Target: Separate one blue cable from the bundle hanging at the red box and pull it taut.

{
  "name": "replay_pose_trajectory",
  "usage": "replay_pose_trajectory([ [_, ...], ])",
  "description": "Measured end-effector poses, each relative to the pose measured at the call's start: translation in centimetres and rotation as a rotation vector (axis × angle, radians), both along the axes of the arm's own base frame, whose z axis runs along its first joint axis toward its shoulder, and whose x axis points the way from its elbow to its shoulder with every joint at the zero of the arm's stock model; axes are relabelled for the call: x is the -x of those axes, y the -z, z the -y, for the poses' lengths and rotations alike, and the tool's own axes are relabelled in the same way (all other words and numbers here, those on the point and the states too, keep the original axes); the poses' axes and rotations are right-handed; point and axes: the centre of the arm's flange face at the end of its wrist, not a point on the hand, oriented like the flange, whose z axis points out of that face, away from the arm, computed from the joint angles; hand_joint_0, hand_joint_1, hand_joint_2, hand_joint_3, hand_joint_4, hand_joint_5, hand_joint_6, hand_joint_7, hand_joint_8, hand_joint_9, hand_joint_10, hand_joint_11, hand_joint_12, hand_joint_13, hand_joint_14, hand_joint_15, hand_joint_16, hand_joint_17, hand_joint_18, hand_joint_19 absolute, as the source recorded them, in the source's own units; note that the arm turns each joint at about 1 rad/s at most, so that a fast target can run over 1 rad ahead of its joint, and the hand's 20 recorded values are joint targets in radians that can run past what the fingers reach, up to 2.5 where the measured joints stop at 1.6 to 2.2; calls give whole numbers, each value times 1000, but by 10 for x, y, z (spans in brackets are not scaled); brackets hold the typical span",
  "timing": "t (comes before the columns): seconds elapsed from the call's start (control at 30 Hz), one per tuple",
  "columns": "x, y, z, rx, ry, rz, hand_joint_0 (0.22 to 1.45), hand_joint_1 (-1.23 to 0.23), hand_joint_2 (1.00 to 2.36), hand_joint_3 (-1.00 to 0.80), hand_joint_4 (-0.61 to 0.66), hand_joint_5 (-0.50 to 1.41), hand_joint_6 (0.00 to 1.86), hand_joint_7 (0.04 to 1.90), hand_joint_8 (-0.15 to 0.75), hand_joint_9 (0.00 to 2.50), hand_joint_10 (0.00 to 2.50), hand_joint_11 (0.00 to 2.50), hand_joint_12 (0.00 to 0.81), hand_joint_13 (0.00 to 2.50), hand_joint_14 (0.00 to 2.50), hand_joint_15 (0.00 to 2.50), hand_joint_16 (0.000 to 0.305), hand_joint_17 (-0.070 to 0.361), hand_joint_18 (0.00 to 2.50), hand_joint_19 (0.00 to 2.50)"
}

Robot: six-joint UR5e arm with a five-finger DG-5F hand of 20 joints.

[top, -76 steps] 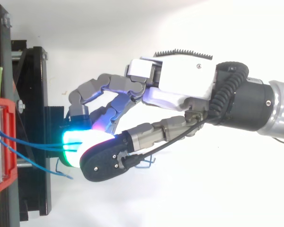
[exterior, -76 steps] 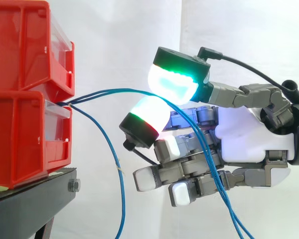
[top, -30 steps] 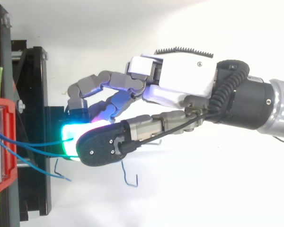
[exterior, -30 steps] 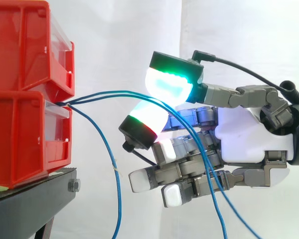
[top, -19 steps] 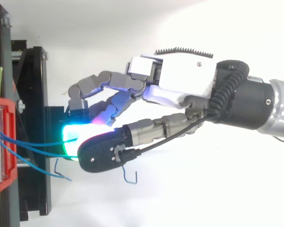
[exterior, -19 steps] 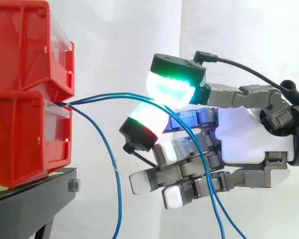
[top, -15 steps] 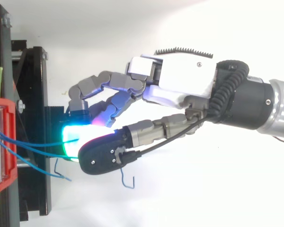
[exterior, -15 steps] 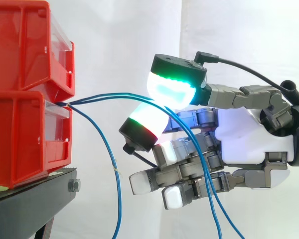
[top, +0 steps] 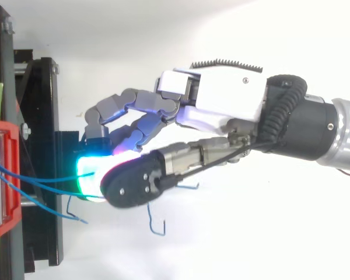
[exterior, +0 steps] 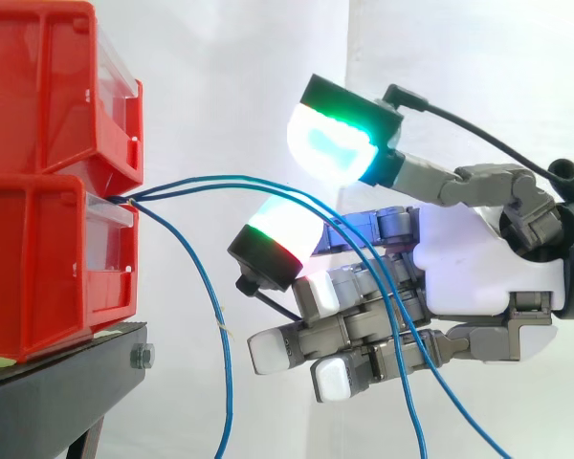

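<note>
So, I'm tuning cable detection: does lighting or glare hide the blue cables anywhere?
Side view: the blue cables read clearly against the evenly lit white curtain. Top view: the glow of the hand flares where they reach it; over the black stand they show less.

Three thin blue cables (exterior: 231,178) emerge together from front gap of lower red box (exterior: 48,258). One droops in slack curve, hanging near box. Other two arch rightward side by side, then slope down across hand (exterior: 478,268), hooked ends loose.
</note>
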Motion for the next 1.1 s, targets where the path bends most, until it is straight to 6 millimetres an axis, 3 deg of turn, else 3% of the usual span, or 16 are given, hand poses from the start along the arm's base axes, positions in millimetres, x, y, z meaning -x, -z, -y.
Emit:
replay_pose_trajectory([
  [0.1, 0, 0, 0, 2, 0, 0, 630, -406, 1006, -428, 109, -159, 778, 1182, 296, 961, 22, 779, 255, 627, 19, 552, 35, 79, 582, 753],
  [0.17, 0, 0, 0, 3, 0, 0, 615, -547, 1014, -317, 127, -162, 780, 1190, 296, 931, 22, 782, 255, 616, 18, 560, 35, 78, 572, 743],
  [0.3, 0, 0, 0, 5, 0, -1, 600, -698, 1021, -179, 122, -185, 820, 1209, 295, 911, 19, 787, 257, 598, 20, 568, 35, 80, 563, 740],
  [0.8, 0, 0, 0, 5, 0, -1, 640, -757, 1020, -165, 82, -189, 844, 1194, 292, 891, 21, 800, 272, 582, 19, 534, 37, 83, 590, 667],
  [1.03, 0, 0, -1, 5, 0, -1, 657, -738, 1020, -192, 78, -199, 855, 1125, 289, 957, 21, 1065, 277, 700, 18, 559, 30, 68, 644, 579],
  [1.1, 0, 0, -1, 6, 0, -1, 663, -736, 1020, -208, 78, -201, 855, 1111, 286, 870, 22, 919, 264, 683, 16, 488, 29, 66, 651, 545],
])
